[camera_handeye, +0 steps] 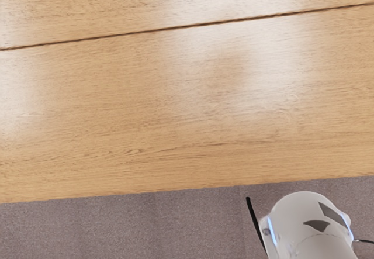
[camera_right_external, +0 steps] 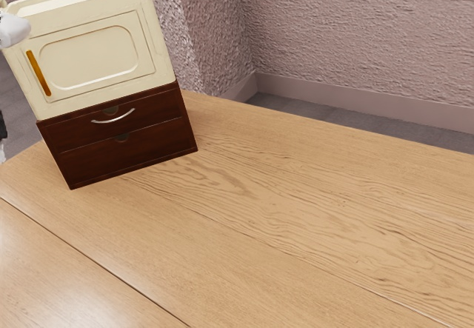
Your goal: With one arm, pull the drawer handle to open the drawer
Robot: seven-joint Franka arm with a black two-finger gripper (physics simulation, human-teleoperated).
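Room: rough pinkish plaster walls [camera_right_external: 355, 32] from eleven to three o'clock in the exterior view, smooth skirting [camera_right_external: 370, 102] below, grey floor [camera_right_external: 326, 115].
Table: pale wood [camera_right_external: 296, 202] with streaky grain and straight seams, glossy toward seven o'clock.
Cream box [camera_right_external: 89, 58]: at ten o'clock, smooth, with a raised rounded panel, resting on the drawer unit.
Drawer unit [camera_right_external: 129, 155]: dark reddish wood, two stacked drawers, both shut; their contents are hidden.
Arm: a rounded white part with blue-lit strips [camera_handeye: 312, 230] beyond the table edge in the wrist view.
Upper drawer [camera_right_external: 159, 109]: closed, directly twelve o'clock of the lower one.
Handle [camera_right_external: 113, 120]: slim, curved, silvery, on the upper drawer's front; ten o'clock from the exterior view's centre.
Orange strip [camera_right_external: 38, 73]: narrow, at the cream box's nine o'clock side.
Claw: I cannot tell whether it is released or clenched.
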